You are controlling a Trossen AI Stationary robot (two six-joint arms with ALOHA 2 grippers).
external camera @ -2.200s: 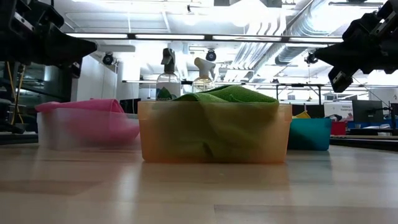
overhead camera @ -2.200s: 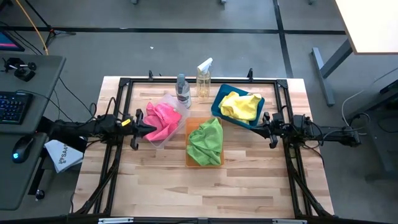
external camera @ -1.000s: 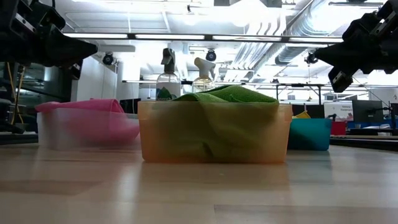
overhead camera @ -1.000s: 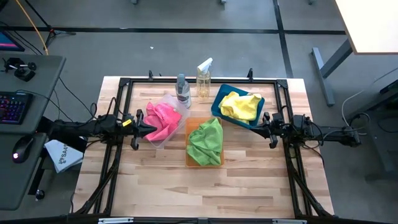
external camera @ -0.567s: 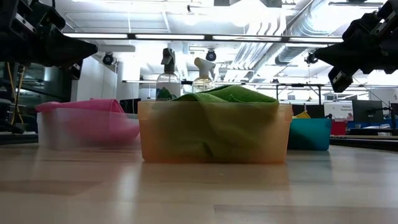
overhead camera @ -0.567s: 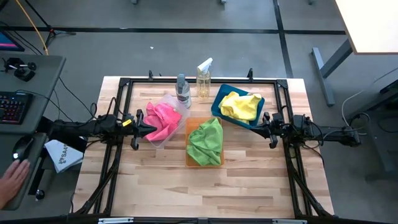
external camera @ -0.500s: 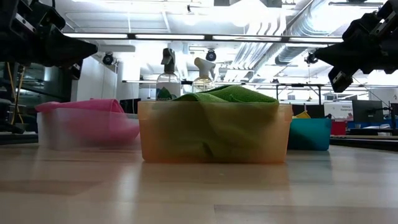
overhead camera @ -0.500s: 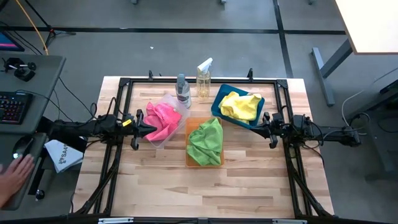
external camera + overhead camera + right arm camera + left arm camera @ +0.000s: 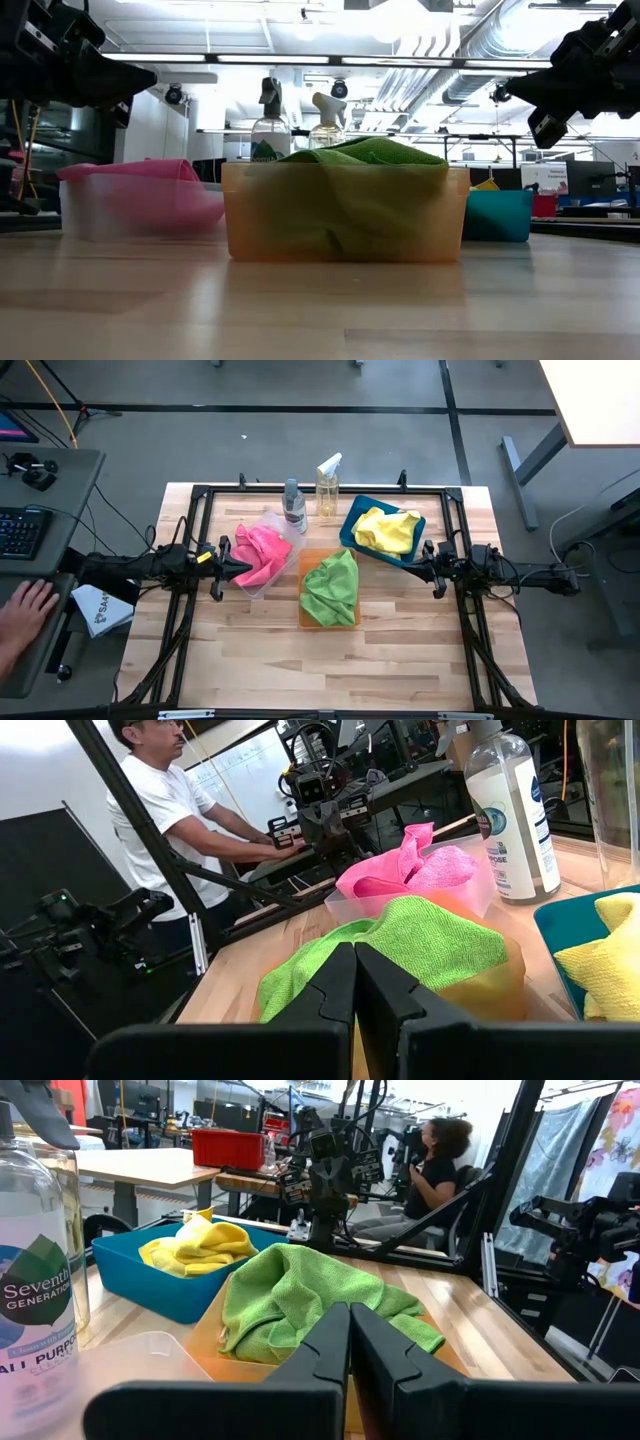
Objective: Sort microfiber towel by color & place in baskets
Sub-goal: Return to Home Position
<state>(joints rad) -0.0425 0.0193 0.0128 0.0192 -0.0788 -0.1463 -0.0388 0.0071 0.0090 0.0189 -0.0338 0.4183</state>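
Note:
The pink towels (image 9: 259, 553) lie in the clear basket (image 9: 281, 526). Green towels (image 9: 331, 586) fill the orange basket (image 9: 345, 214), and yellow towels (image 9: 388, 529) lie in the blue basket (image 9: 352, 520). My left gripper (image 9: 233, 555) hangs shut at the table's left side, above the clear basket's left edge, holding nothing. My right gripper (image 9: 424, 563) hangs shut at the right side, just right of the blue basket, also empty. In the left wrist view the left gripper (image 9: 349, 1320) points toward the green towels (image 9: 300, 1295); in the right wrist view the right gripper (image 9: 354, 965) does the same.
Two spray bottles (image 9: 294, 505) (image 9: 327, 484) stand at the table's far edge behind the baskets. A black frame (image 9: 320, 490) borders the table. A person's hand (image 9: 25, 605) rests at a desk left of the table. Bare wood (image 9: 320, 665) lies toward the near edge.
Both arms have kept still and the towels have not moved. A person's hand has come into view at the desk left of the table and moved up toward the mouse.

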